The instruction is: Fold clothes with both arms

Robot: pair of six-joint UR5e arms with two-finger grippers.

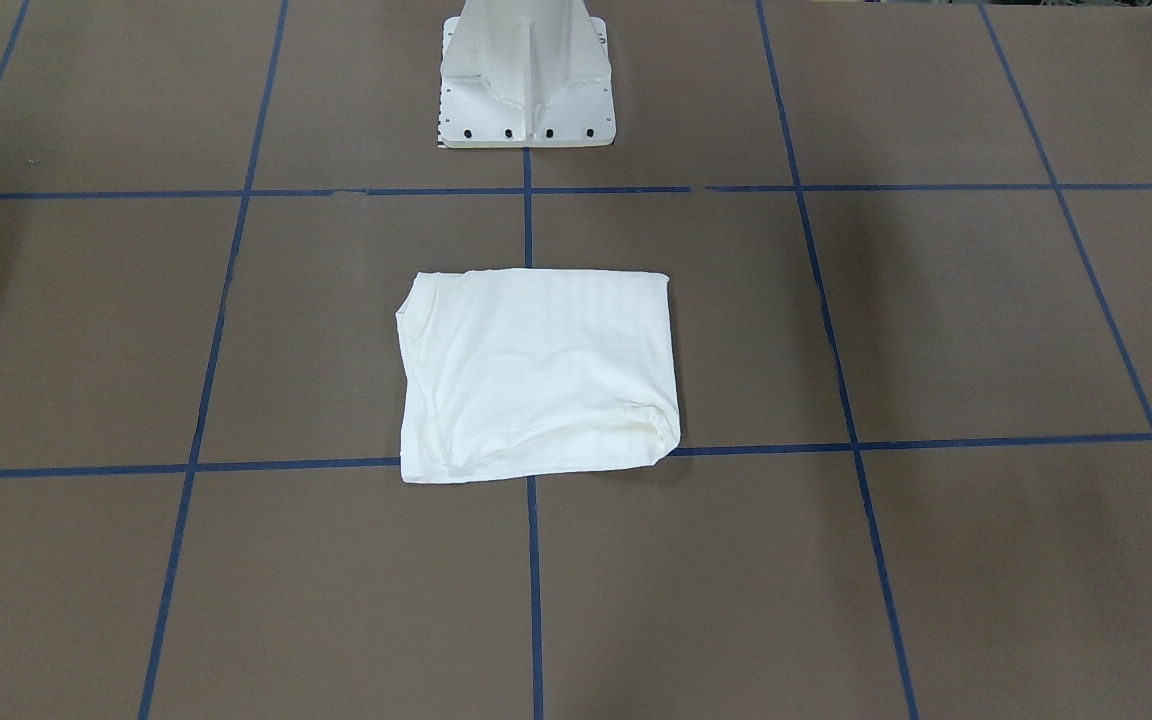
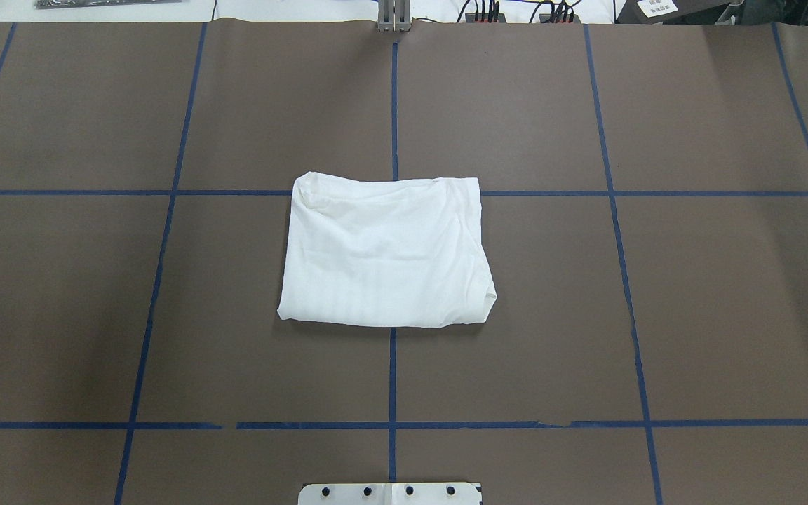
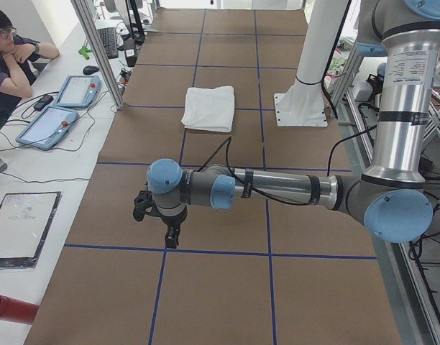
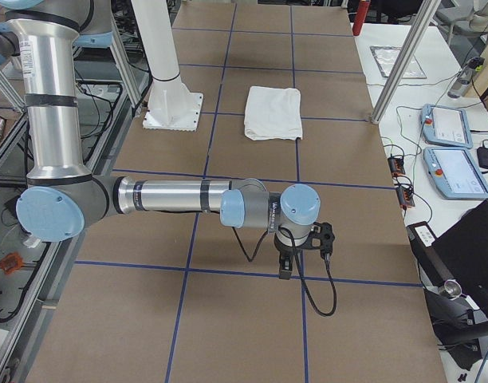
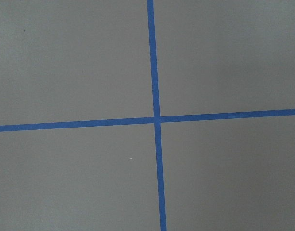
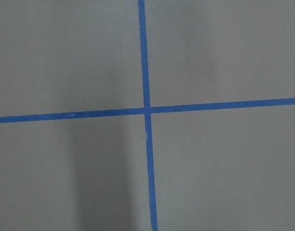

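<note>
In the middle of the surface (image 2: 165, 315), straddling a crossing of blue tape lines a little way out from the white pedestal (image 1: 526, 70), lies the white shirt (image 2: 386, 252), folded into a compact, roughly square packet. To my eye the folding is all but finished. The edges are fairly straight, though the corner on the far side towards my left is bunched and the near corner towards my right bulges a little.

If tidying is wanted, I would bring both arms in together and pinch only the top layer at a loose corner. Then I would draw it flat and low, so the layers beneath do not slide. Otherwise the best thing is to keep clear and leave the packet alone.

My left pincer (image 3: 162, 223) hangs above bare brown covering near one end of the surface, and my right pincer (image 4: 304, 251) does the same at the other end. Both are well apart from the shirt and touch nothing. I cannot tell how wide either stands: only the side views catch them, and my wrist cameras show just tape lines.
</note>
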